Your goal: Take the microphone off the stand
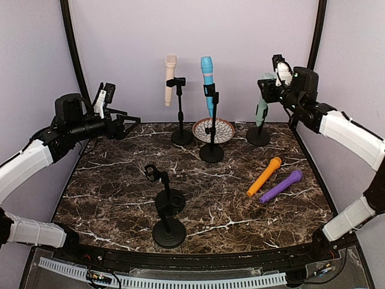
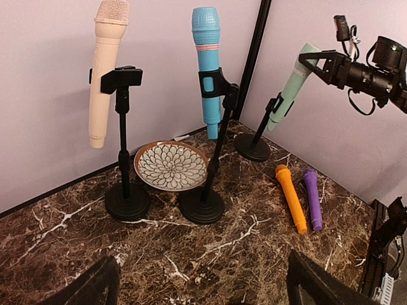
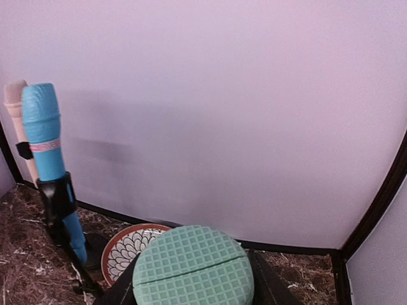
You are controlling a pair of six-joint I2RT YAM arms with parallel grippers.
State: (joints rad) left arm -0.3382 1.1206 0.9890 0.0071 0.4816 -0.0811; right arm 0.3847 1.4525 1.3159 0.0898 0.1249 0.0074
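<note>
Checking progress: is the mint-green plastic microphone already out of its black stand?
No, the mint-green microphone sits clipped in its black stand.

The table (image 1: pixel 120 180) is showing a glossy, marble-like veined face; the mint microphone (image 3: pixel 193 267) is wearing a matt head with a fine moulded grid; the orange microphone (image 1: pixel 264 176) and purple microphone (image 1: pixel 281 186) are looking like smooth plastic; the plate (image 2: pixel 159 166) is gleaming like glazed ceramic; the centre stand (image 1: pixel 212 129) is looking matt black.
</note>
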